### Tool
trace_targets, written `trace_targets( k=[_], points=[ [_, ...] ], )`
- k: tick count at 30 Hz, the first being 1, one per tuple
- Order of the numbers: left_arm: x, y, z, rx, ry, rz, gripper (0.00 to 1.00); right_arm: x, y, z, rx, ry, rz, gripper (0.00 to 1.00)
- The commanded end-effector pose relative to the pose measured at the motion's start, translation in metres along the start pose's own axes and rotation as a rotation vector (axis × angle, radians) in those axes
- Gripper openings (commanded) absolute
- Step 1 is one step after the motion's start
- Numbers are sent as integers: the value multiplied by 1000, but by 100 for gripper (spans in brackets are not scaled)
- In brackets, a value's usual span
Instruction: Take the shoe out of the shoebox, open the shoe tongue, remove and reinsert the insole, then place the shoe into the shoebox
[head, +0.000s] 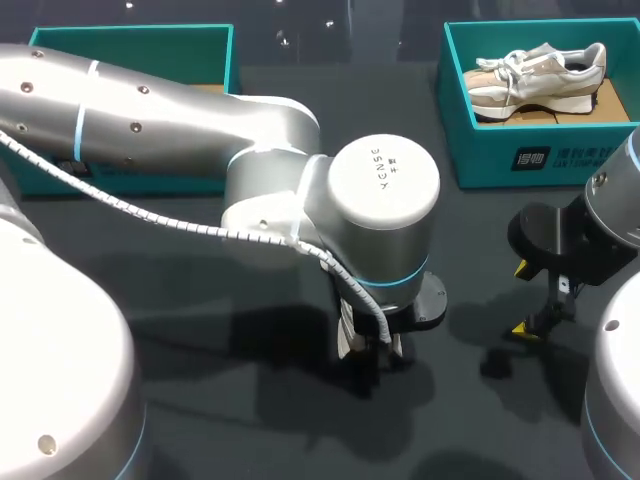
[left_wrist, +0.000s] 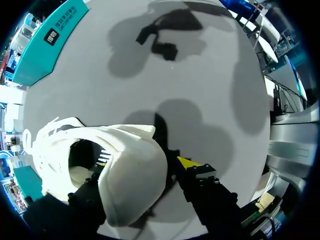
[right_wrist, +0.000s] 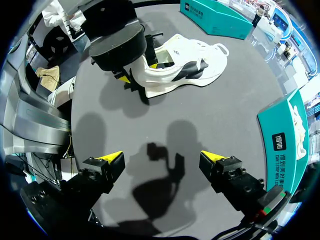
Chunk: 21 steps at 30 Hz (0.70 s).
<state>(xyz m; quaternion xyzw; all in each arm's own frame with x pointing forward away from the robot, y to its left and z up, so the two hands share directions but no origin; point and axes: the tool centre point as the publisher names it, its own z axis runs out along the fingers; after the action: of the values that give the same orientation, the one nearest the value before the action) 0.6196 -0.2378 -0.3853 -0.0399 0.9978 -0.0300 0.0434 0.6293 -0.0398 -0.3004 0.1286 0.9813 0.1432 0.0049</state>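
At the far left of the dark counter (head: 200, 330) stands an open teal box, the left shoebox (head: 130, 40), partly behind my left arm (head: 180, 120). This big silver arm goes across to the middle of the counter, and the left gripper (head: 370, 350) points down there. The white shoe (left_wrist: 115, 170) is out of the box and lies on the counter, right at this gripper. The gripper is at one end of the shoe, next to the hole where a foot goes in, but I cannot tell if it has hold of the shoe or not. Further right, well apart from the shoe, the right gripper (right_wrist: 162, 159) hangs over a bare bit of counter. It is wide open and holds nothing. At the far right, at the back, stands the right shoebox (head: 500, 160), also teal, and a second shoe (head: 540, 70) lies inside it
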Motion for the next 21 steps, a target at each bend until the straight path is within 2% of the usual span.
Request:
trace_targets(
  k=[1,3,5,6,7,8,21],
  points=[
    [0,0,7,0,4,-11,48,2,-1,0,-1,-4,-1,100],
    [-1,1,9,-2,8,-19,45,2,-1,0,-1,-4,-1,100],
    [-2,1,11,-5,11,-23,37,2,-1,0,-1,-4,-1,100],
    [-2,1,11,-5,15,-24,28,2,-1,0,-1,-4,-1,100],
    [-2,1,11,-5,16,-24,9,2,-1,0,-1,-4,-1,100],
    [-2,1,10,-6,16,-24,0,2,-1,0,-1,-4,-1,100],
    [-8,7,-21,26,-1,42,0,2,-1,0,-1,-4,-1,100]
  ],
)
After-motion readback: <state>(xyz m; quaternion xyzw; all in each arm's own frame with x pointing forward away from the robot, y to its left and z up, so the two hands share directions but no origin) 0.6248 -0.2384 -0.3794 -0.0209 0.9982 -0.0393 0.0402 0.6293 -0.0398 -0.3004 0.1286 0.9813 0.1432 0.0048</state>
